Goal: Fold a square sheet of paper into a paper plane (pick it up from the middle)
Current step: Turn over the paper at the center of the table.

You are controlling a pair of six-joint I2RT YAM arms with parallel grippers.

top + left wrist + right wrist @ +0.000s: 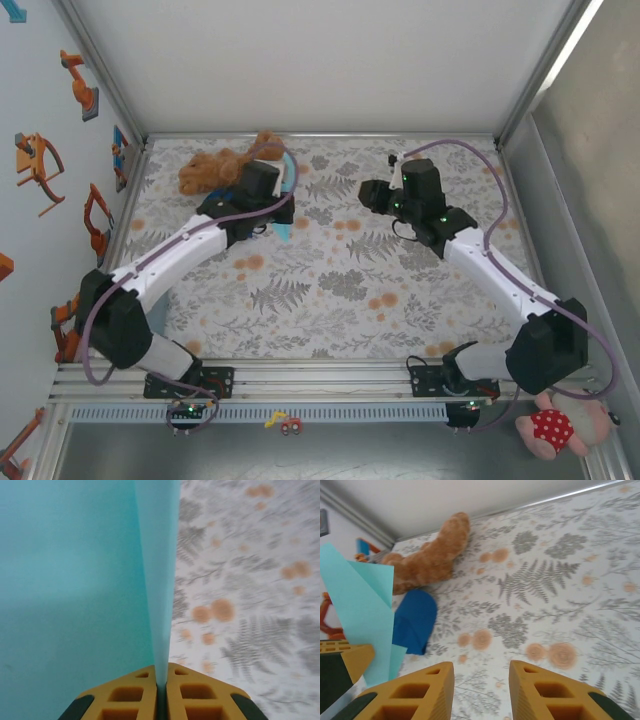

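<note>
Paper (70, 580) clamped edge-on in left gripper (161, 680), held above bench (545, 580) near plush toy (435, 555). Right gripper (481, 680) released, empty, well apart. Bring it in slowly; pinch free flap without tugging crease.

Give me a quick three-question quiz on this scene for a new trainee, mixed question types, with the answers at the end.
1. True or false: the left gripper is shut on the cyan paper.
2. Pick one: the right gripper is A) holding the paper, B) open and empty, C) shut and empty.
3. Fill in: near the brown plush toy lies a dark ___ dome-shaped object.
Key: 1 true; 2 B; 3 blue.
</note>
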